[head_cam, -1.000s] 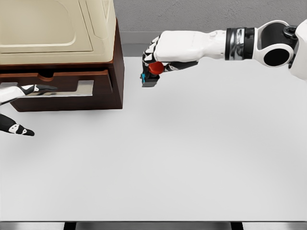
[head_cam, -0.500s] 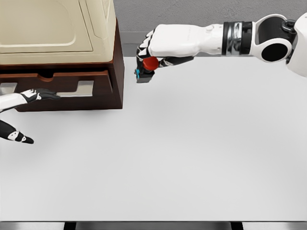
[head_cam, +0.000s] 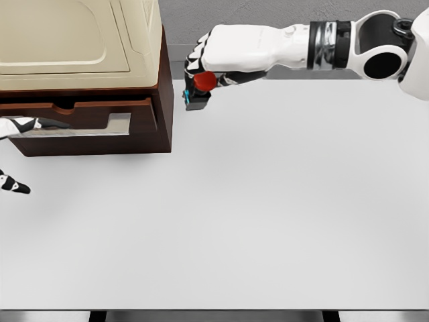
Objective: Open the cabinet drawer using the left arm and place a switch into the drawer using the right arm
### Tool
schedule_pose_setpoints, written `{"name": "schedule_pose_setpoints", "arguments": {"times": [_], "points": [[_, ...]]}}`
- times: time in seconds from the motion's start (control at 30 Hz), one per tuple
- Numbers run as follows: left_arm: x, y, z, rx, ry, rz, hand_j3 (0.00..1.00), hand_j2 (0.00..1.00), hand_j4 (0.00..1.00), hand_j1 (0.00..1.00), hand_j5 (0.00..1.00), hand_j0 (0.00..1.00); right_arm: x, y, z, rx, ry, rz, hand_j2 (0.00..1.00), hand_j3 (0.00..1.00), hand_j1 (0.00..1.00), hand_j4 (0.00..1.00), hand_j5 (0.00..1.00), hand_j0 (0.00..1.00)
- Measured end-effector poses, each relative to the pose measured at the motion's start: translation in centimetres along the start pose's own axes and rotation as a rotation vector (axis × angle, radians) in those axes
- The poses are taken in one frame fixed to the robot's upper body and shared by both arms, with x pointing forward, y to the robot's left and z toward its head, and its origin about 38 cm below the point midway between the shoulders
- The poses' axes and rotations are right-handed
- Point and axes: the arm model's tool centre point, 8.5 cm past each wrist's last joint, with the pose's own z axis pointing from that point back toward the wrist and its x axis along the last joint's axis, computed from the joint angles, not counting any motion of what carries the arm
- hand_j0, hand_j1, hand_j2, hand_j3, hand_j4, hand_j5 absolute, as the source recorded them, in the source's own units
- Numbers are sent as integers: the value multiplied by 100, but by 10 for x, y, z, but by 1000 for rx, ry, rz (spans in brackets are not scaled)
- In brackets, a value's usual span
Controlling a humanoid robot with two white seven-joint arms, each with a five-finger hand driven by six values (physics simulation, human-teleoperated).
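Observation:
The brown cabinet [head_cam: 159, 100] stands at the back left with the pale handle on its drawer [head_cam: 87, 137] front showing. My right hand [head_cam: 201, 70] hovers just right of the cabinet's top corner, shut on the switch [head_cam: 200, 90], a dark block with a red button and a blue side. My left hand [head_cam: 17, 154] sits at the left edge by the drawer front, fingers spread and holding nothing; most of it is out of frame.
A cream appliance [head_cam: 80, 40] rests on top of the cabinet. The white table [head_cam: 268, 215] stretches to the front and right. A grey wall runs behind.
My right hand has carried the switch left and slightly up, closer to the cabinet. My left hand has drawn back left, toward the frame edge.

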Motion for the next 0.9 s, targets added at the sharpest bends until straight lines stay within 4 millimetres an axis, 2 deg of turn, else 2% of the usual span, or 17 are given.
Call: {"name": "schedule_pose_setpoints", "arguments": {"times": [0.13,0.27,0.9], "points": [[-15,-4,-4,25,26,38,100,100,100,100,100,100,2,-5,-5,-7,-12,1,49,49,49,49,49,49],[-21,-10,-13,34,27,69,100,100,100,100,100,100,3,-7,-7,-10,-16,3,49,49,49,49,49,49],[-33,-16,-22,58,59,146,100,100,100,100,100,100,5,-17,-12,-21,-27,18,49,49,49,49,49,49]]}}
